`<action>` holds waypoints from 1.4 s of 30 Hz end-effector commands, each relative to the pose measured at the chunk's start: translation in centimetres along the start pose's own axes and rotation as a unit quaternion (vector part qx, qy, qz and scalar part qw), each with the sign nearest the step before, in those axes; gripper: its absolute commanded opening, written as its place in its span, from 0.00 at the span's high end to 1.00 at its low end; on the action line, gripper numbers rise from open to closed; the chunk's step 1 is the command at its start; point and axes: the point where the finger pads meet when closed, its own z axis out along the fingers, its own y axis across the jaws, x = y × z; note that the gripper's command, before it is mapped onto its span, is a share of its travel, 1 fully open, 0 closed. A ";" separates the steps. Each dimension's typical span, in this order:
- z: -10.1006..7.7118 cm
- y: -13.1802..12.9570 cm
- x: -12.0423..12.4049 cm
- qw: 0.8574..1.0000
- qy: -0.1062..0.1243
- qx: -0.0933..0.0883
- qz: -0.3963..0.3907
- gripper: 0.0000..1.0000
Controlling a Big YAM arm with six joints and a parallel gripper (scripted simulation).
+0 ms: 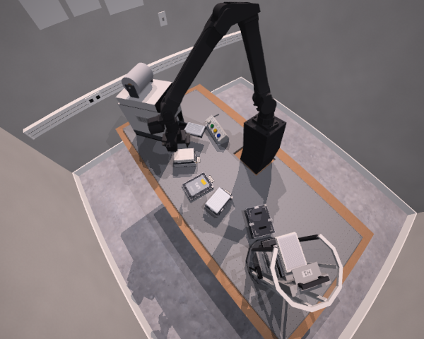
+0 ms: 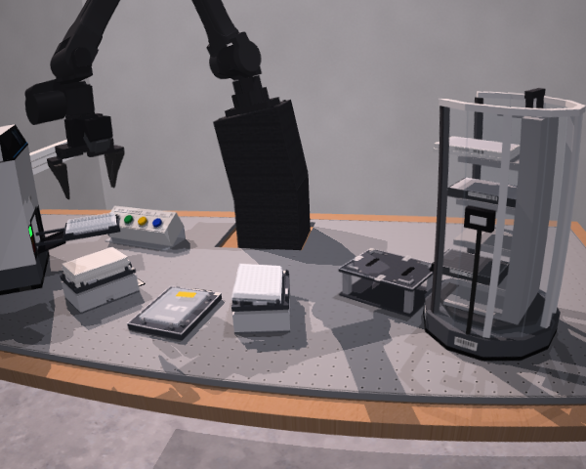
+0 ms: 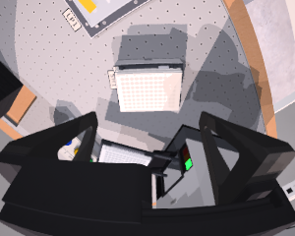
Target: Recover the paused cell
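The arm's fingers (image 2: 85, 169) hang spread wide and empty beside the sealer's plate (image 2: 90, 222), which rests on the tray jutting from the sealer (image 2: 3, 212) at nine o'clock on the bench (image 2: 333, 353). The panel (image 2: 149, 227) sits just beside it. Toward three o'clock stand a shaker's plate (image 2: 95, 264), the lid park (image 2: 175, 308), a second shaker's plate (image 2: 258, 282), the recovery nest (image 2: 387, 270) and the plate hotel (image 2: 530, 212).
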 end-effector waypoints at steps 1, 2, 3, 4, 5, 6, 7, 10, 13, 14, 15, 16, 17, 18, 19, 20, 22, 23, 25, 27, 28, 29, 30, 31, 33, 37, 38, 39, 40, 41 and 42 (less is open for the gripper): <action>-0.7 -1.2 -0.1 1.000 -0.002 0.012 -0.015 0.00; -0.7 -1.2 -0.1 1.000 -0.002 0.012 -0.015 0.00; -0.7 -1.2 -0.1 1.000 -0.002 0.012 -0.015 0.00; -0.7 -1.2 -0.1 1.000 -0.002 0.012 -0.015 0.00; -0.7 -1.2 -0.1 1.000 -0.002 0.012 -0.015 0.00; -0.7 -1.2 -0.1 1.000 -0.002 0.012 -0.015 0.00; -0.7 -1.2 -0.1 1.000 -0.002 0.012 -0.015 0.00; 0.6 -1.0 0.1 1.000 -0.001 0.006 -0.018 0.00; 1.7 -0.3 0.5 1.000 0.001 -0.001 -0.016 0.00; 2.1 0.0 0.5 1.000 0.001 -0.003 -0.016 0.00; 2.4 0.0 0.5 1.000 0.001 -0.003 -0.016 0.00; 2.5 -0.3 0.5 1.000 0.001 -0.001 -0.016 0.00; 2.7 -0.5 0.4 1.000 0.000 0.001 -0.016 0.00; 3.0 -0.4 0.4 1.000 0.000 0.001 -0.016 0.00; 3.0 -0.4 0.4 1.000 0.000 0.001 -0.016 0.00; 3.0 -0.4 0.4 1.000 0.000 0.001 -0.016 0.00; 3.5 -0.2 0.1 1.000 0.000 0.000 -0.019 0.00; 3.8 -0.3 0.3 1.000 0.000 0.000 -0.017 0.00; 4.4 -0.4 0.4 1.000 0.000 0.001 -0.015 0.00; 4.9 -0.4 0.4 1.000 0.000 0.000 -0.016 0.00; 5.2 -0.4 0.4 1.000 0.000 0.001 -0.016 0.00; 5.4 -0.4 0.4 1.000 0.000 0.001 -0.015 0.00; 5.7 -0.5 0.4 1.000 0.000 0.001 -0.015 0.00; 5.9 -0.5 0.4 1.000 0.000 0.002 -0.015 0.00; 6.4 -0.7 0.3 1.000 -0.001 0.004 -0.016 0.00; 6.8 -1.0 0.3 1.000 -0.001 0.006 -0.015 0.00; 7.0 -1.1 0.1 1.000 -0.002 0.008 -0.014 0.00; 7.2 -1.3 0.2 1.000 -0.002 0.009 -0.014 0.00; 7.5 -1.5 0.3 1.000 -0.002 0.010 -0.014 0.00; 7.7 -1.7 0.3 1.000 -0.002 0.012 -0.014 0.00; 7.9 -1.8 0.3 1.000 -0.002 0.013 -0.013 0.00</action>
